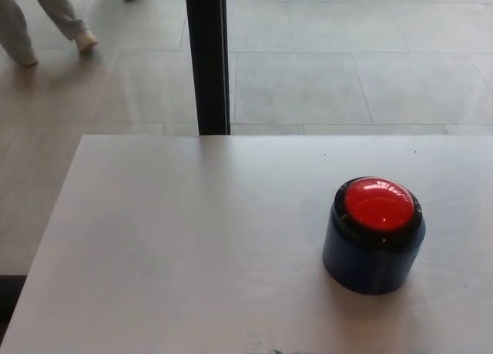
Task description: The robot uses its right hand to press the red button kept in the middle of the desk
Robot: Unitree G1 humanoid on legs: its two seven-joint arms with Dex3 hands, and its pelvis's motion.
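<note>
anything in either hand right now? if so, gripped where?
Nothing held in view: neither hand shows. The red domed button on its dark blue cylindrical base sits untouched on the white desk.

Neither of my hands or arms is in view.

Looking down from my head, I see no part of my left arm at the picture's left edge and no part of my right arm at its right edge. No wrist, no thumb and no finger of mine shows anywhere, so I cannot say how either black hand is posed, nor whether its fingers are spread or closed.
</note>
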